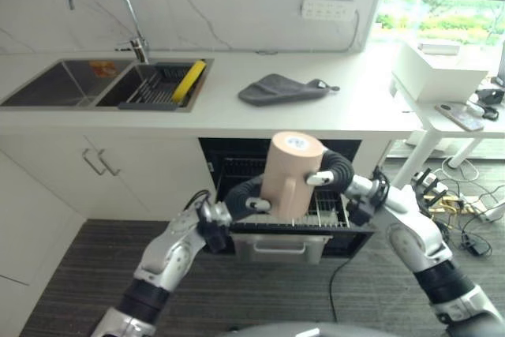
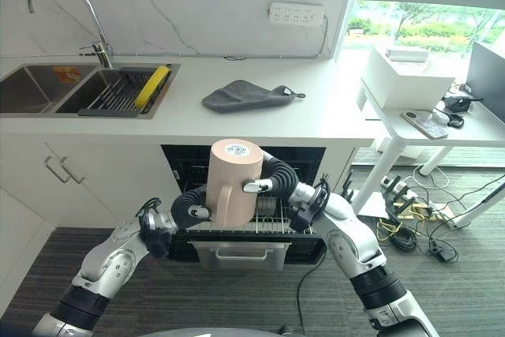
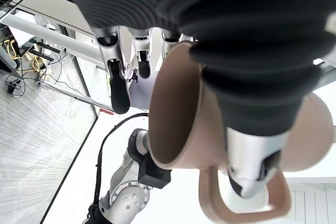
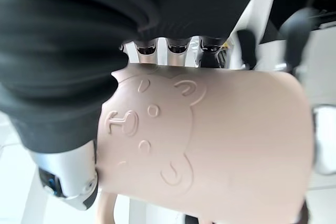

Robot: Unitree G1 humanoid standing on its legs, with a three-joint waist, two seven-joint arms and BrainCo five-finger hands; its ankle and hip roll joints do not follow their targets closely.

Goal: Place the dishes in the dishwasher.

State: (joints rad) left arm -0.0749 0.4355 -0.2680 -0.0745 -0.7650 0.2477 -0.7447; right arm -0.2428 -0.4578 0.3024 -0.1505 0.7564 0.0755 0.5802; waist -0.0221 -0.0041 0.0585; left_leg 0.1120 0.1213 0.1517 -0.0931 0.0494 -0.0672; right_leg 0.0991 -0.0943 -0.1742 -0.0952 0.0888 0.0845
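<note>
The left hand [image 1: 251, 195] was wrapped round the lower side of the beige mug [image 1: 290, 175], and the right hand [image 1: 331, 171] clasped it from the other side, thumb [image 1: 319, 179] hooked across the front, so the mug sat squeezed between both hands, held upside down with its flat base up and tilted slightly. In the left wrist view the fingers [image 3: 118, 83] reached past the mug's open rim while the thumb lay over the looped handle [image 3: 244, 207]; in the right wrist view the fingers curled over the far edge of the mug's wall, where a raised bear face [image 4: 152, 129] showed, and there it was, lifted in the air right in front of the open dishwasher [image 1: 280, 195]. Just behind and below the mug, the wire rack [image 1: 331, 209] stood pulled out from under the counter, a grey metal panel with a bar handle at its front edge. Up on the white countertop [image 1: 347, 108], a dark grey cloth [image 1: 282, 88] lay crumpled, well apart from the mug. Further to the left was the double sink [image 1: 71, 84] with its curved tap [image 1: 106, 5], a dark drying rack [image 1: 154, 84] set in the nearer basin and a yellow brush [image 1: 189, 80] resting on its edge. Off to the right, a white side table [image 1: 442, 116] carried a white box [image 1: 438, 73] and a phone [image 1: 459, 116].
</note>
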